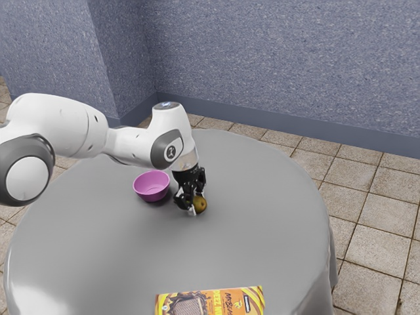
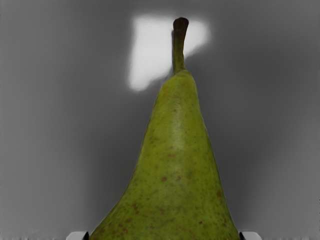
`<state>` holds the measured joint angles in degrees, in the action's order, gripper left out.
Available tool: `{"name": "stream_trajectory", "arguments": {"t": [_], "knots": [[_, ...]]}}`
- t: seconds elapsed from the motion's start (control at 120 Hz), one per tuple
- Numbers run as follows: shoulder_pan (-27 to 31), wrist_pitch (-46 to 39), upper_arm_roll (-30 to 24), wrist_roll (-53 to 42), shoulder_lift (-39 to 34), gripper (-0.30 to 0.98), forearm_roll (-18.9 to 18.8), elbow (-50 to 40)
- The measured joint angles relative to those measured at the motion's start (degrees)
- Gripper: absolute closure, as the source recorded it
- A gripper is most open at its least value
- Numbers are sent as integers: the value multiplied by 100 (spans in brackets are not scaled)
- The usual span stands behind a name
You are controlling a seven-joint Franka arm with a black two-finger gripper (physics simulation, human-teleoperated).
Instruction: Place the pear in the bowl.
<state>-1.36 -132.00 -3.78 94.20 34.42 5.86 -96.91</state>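
In the exterior view, my gripper [image 1: 193, 205] points down at the brownish-looking pear [image 1: 200, 205], low over the table, hiding part of it. The wrist view has the green, speckled pear [image 2: 175, 155] large beneath the hand, its dark stem pointing away. Tips of my gripper [image 2: 164, 236] meet the pear's wide part from two sides, shut on it. Whether the pear touches the tabletop I cannot tell. A pink-purple bowl [image 1: 152, 195] stands just beside the gripper, toward the exterior view's left, with no contents visible inside.
The round table [image 1: 249, 243] has a grey cover. Near its edge at the bottom of the exterior view lies a yellow-orange printed package [image 1: 216, 302]. A speckled blue-grey wall rises behind the table, over a tiled floor.
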Motion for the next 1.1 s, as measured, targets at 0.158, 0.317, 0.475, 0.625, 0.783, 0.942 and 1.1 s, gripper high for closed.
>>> {"name": "stream_trajectory", "arguments": {"t": [0.158, 0.317, 0.475, 0.625, 0.783, 0.942, 1.1], "knots": [[-4, 33, 0, 1, -95, 40, 3, -24], [-5, 250, 0, -12, -483, 43, 6, -22], [-4, 645, -1, -22, -1105, 44, 0, 9], [9, 1100, 272, -30, -1253, 44, -89, 138], [21, 1475, 645, -36, -1071, 44, -242, 306], [23, 1694, 909, -44, -878, 44, -343, 356], [22, 1754, 1048, -60, -888, 43, -372, 158]]}}
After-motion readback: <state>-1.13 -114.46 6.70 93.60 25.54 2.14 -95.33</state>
